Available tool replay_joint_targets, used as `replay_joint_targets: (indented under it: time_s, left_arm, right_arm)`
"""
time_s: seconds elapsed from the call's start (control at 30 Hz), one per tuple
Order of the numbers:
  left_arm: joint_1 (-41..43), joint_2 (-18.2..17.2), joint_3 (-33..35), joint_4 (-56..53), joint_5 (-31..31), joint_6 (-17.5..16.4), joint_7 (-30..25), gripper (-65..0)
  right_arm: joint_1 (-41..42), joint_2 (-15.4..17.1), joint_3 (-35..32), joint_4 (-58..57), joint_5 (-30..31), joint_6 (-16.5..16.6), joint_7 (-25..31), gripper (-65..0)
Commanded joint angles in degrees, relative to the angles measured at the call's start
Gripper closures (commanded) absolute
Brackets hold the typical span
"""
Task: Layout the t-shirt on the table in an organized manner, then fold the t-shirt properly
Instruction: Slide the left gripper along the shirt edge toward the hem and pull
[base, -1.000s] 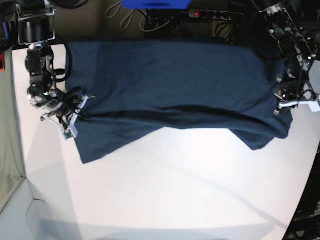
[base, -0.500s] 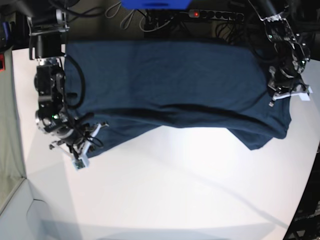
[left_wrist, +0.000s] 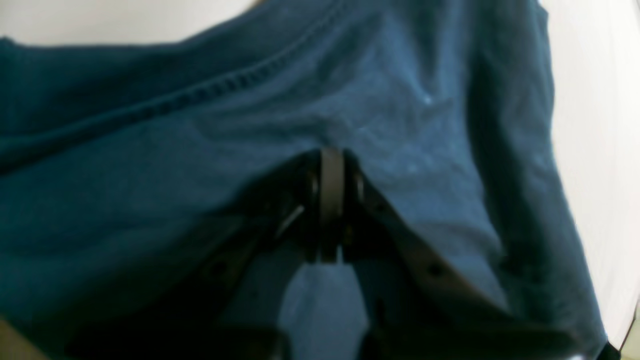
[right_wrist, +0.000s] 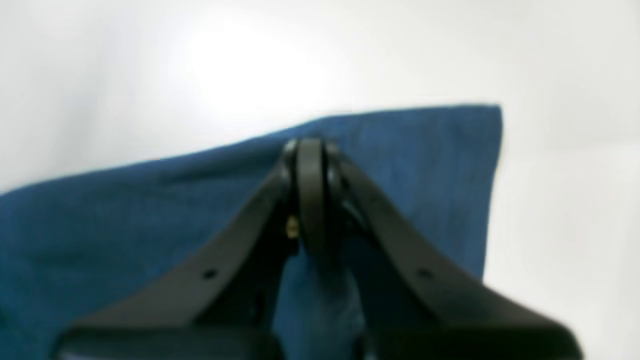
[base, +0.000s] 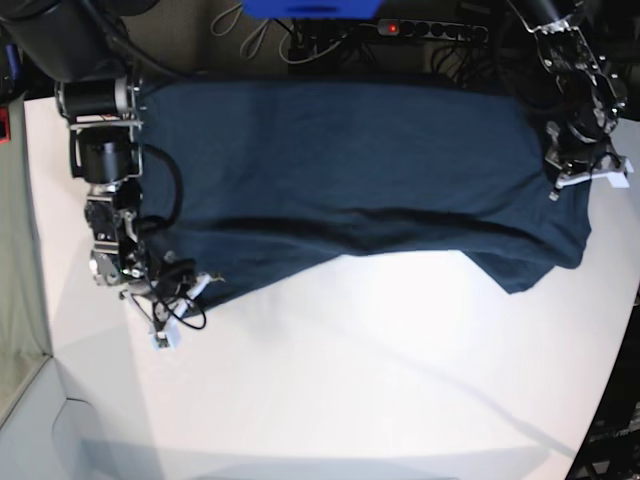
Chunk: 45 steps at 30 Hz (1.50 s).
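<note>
Table (base: 350, 400) fills my base view, white and broad, with the t-shirt (base: 340, 170) spread wide across its far half, the near hem sagging in folds. I see the right gripper (right_wrist: 310, 150) clenched on the shirt's edge near a corner, and the left gripper (left_wrist: 332, 160) pinched tight on cloth at the opposite side.

The table (base: 350, 380) is being viewed from high above in the base view, while the t-shirt (base: 340, 170) is being seen close-up along each tool, the left tool (left_wrist: 331, 165) and the right tool (right_wrist: 310, 155), in the blurred wrist views.
</note>
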Motion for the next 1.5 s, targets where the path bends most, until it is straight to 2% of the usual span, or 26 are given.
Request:
replay_joint_targets:
  time_s: [0.0,0.13,0.33,0.4,0.53,0.67,0.87,1.07,1.13,1.23,1.3,1.47]
  left_arm:
    - [-0.1,-0.7,-0.2,0.5,0.8,0.5,0.0,-0.1]
    - [0.1,-1.0,-0.1,0.5,0.8,0.5,0.1,-0.1]
    - [0.1,-0.8,-0.1,0.9,0.8,0.5,0.6,-0.1]
    - [0.1,-0.6,-0.1,1.1,0.7,0.5,0.7,-0.1]
    - [0.0,-0.5,-0.1,2.1,-0.5,0.5,0.7,-0.1]
    - [0.1,-0.6,-0.1,5.3,-5.8,0.5,0.7,-0.1]
    - [-1.8,-1.0,0.0,11.1,-12.8,0.5,0.7,-0.1]
    - [-8.2,-2.1,0.2,11.4,-12.5,0.7,0.7,-0.2]
    - [-11.1,-3.3,2.2,9.1,-10.8,1.0,0.8,-4.1]
    - [-14.5,-6.0,6.8,6.5,-7.1,1.1,0.4,-20.8]
    - [-16.5,-6.7,9.2,4.6,-4.1,1.0,0.0,-29.4]
    - [-23.7,-6.7,13.0,-3.7,5.5,0.6,0.0,-30.7]
  right_arm:
    - [0.2,1.7,0.1,-1.3,-2.1,-1.0,-2.3,0.0]
    - [0.3,4.5,0.2,-4.3,-2.1,-2.0,1.8,0.0]
    - [0.4,7.2,0.6,-3.8,-1.9,-12.2,6.3,0.0]
    - [0.2,7.4,1.8,-2.3,-1.7,-12.3,7.6,0.0]
    - [-3.0,6.6,8.4,5.3,-1.7,-12.3,7.4,0.0]
    - [-7.2,5.0,9.4,17.0,-1.7,-12.3,4.1,0.0]
    - [-13.6,1.7,9.5,36.1,-1.7,-12.3,-6.1,0.0]
    - [-21.7,-1.9,9.3,50.7,-1.7,-12.3,-14.2,0.0]
    - [-24.3,-2.7,9.3,53.7,-1.7,-12.3,-15.2,0.0]
    - [-27.6,-3.3,9.2,56.0,-1.7,-12.3,-15.4,0.0]
    - [-29.4,-3.5,9.2,57.2,-1.7,-12.3,-15.6,0.0]
    - [-31.2,-3.5,9.2,57.7,-1.7,-12.3,-15.6,0.0]
